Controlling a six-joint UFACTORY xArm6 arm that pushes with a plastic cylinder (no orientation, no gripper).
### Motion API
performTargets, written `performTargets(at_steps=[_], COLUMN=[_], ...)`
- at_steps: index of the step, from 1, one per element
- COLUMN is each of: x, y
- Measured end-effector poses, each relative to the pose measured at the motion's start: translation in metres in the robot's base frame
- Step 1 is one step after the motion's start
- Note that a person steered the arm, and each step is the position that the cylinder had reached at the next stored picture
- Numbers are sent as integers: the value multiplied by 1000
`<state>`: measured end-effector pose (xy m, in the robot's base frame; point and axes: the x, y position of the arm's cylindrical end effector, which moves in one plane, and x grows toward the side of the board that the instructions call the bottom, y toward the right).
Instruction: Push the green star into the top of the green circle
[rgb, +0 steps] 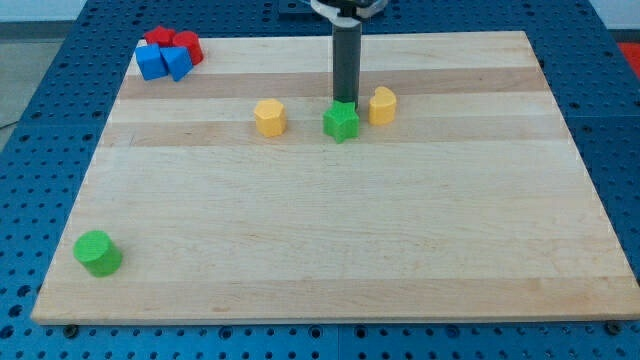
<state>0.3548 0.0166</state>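
The green star (341, 122) sits in the upper middle of the wooden board. My tip (346, 101) stands right behind it, at its top edge, touching or nearly touching it. The green circle (97, 252) is a short cylinder far away at the view's bottom left corner of the board. The star lies well up and to the right of the circle.
A yellow block (270, 117) lies left of the star and another yellow block (382, 105) just right of it. Two blue blocks (162, 63) and two red blocks (176, 43) cluster at the board's top left corner. The board (330, 250) ends on all sides against blue pegboard.
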Motion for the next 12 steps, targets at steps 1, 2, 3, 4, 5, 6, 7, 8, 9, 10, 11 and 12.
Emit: performTargets(at_steps=[1,2,3,4,5,6,7,8,9,10,11,12], x=[27,30,31,63,79,79,79,92,105,106,106,106], y=[-2,5,12,-5,-50,-68,-11,17,-25,-101,-177,-189])
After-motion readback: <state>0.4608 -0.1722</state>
